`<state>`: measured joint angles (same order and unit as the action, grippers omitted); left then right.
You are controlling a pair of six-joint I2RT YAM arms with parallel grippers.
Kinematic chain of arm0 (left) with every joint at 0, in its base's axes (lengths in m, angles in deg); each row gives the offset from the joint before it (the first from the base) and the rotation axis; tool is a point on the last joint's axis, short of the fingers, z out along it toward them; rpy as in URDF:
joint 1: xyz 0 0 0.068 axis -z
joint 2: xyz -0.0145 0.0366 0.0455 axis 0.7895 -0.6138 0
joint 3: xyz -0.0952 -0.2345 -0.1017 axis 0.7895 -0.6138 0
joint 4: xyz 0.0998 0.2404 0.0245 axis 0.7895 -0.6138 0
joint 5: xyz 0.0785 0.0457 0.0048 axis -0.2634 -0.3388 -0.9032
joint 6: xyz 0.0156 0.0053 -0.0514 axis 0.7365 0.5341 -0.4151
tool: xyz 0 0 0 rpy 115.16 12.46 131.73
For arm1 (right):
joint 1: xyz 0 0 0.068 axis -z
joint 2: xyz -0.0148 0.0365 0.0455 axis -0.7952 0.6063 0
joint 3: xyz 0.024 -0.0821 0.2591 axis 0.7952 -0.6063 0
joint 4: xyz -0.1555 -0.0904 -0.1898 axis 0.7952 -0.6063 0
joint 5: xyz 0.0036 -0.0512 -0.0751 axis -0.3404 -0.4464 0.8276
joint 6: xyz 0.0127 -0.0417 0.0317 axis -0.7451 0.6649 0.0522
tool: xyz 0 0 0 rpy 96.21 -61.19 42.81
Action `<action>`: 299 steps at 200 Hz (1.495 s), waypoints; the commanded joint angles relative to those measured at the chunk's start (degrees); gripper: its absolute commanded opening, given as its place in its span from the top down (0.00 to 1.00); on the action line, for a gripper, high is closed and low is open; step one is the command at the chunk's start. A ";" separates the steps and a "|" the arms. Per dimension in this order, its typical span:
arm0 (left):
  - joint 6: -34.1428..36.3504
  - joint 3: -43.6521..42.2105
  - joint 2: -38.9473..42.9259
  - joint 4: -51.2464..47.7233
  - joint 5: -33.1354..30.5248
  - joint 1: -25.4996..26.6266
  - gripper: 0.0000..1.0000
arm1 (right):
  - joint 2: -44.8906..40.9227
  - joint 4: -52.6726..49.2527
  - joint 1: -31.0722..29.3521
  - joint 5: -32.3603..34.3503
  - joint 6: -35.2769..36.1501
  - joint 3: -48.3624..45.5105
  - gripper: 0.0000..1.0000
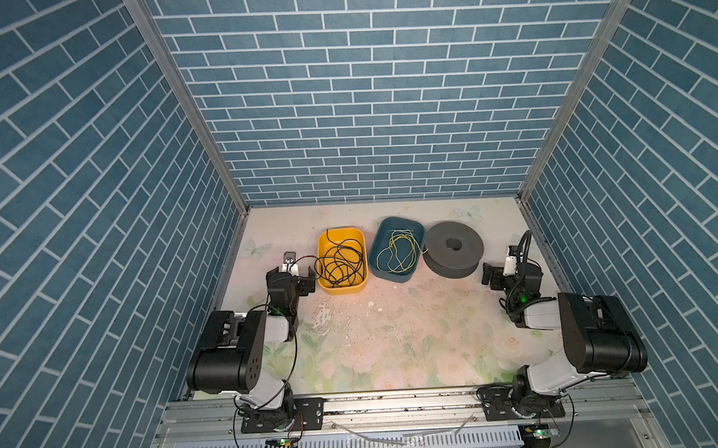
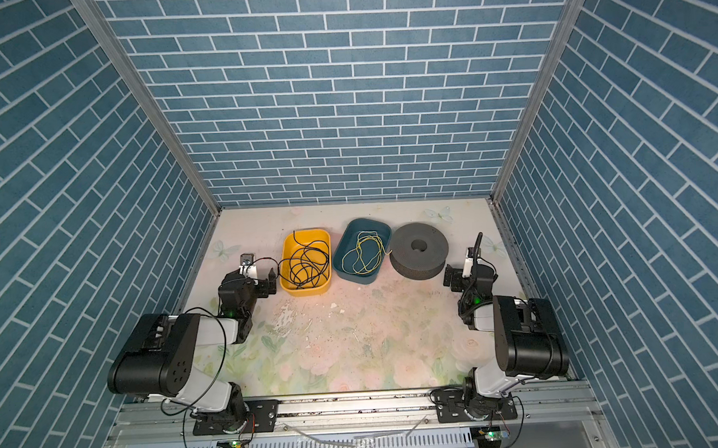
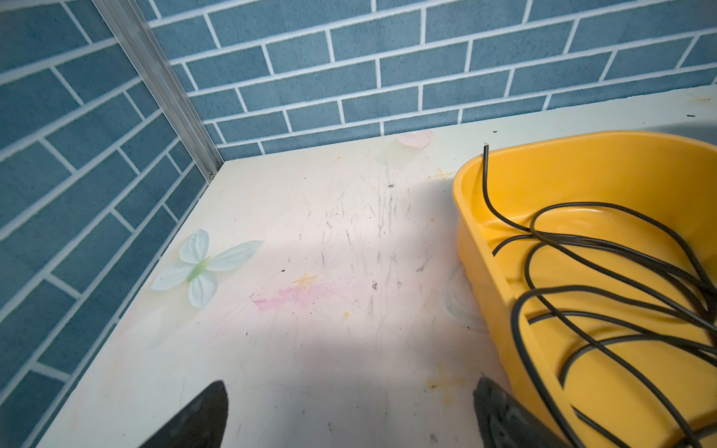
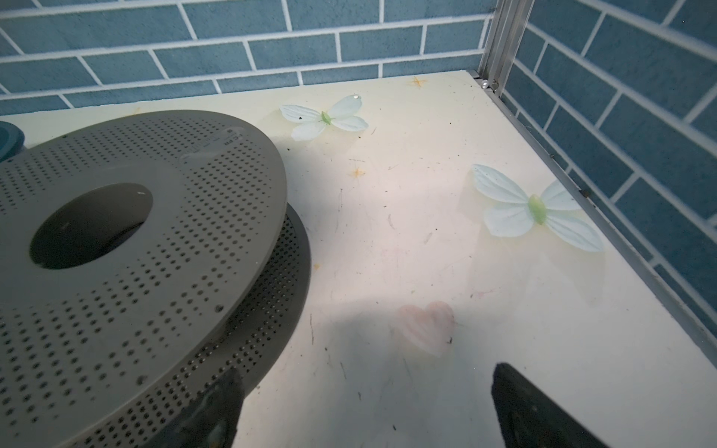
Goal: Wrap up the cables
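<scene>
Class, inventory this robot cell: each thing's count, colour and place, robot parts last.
cables: one bundle, yellow, in teal tub
teal tub: one, teal, table's back middle
black wires: one tangle, black, in yellow tub
yellow tub: one, yellow, left of teal tub
spool: one, grey, flat, right of teal tub
table: one, pale floral, underneath everything
left end effector: one, black, open, beside yellow tub
right end effector: one, black, open, beside spool
</scene>
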<state>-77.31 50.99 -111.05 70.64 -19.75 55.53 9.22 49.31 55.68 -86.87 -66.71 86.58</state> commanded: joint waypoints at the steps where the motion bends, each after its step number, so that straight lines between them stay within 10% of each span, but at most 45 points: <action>1: 0.39 0.59 0.49 -0.64 0.23 0.12 0.00 | 0.13 0.71 -0.11 0.80 1.55 2.23 0.01; 69: -0.63 -0.69 1.91 1.31 -5.95 1.00 0.00 | -7.12 0.52 -3.93 6.27 5.08 -0.77 0.01; 112: 0.92 5.48 10.59 -16.40 -8.50 3.06 0.00 | -14.96 -12.51 -10.56 18.66 5.84 3.78 0.01; 175: -12.02 18.52 21.36 -41.13 -12.45 8.18 0.00 | -18.46 -36.18 -11.62 10.09 -8.90 15.67 0.01; 231: -21.36 34.91 24.04 -70.38 -1.26 10.22 0.00 | -15.92 -53.04 -15.55 2.23 -16.41 27.13 0.01; 299: -20.36 40.13 19.73 -82.47 9.92 10.31 0.00 | -10.52 -61.96 -26.11 0.40 -16.95 37.55 0.06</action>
<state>-96.92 89.33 -90.44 -3.43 -15.18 65.57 -3.44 -7.80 32.23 -85.16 -81.93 119.36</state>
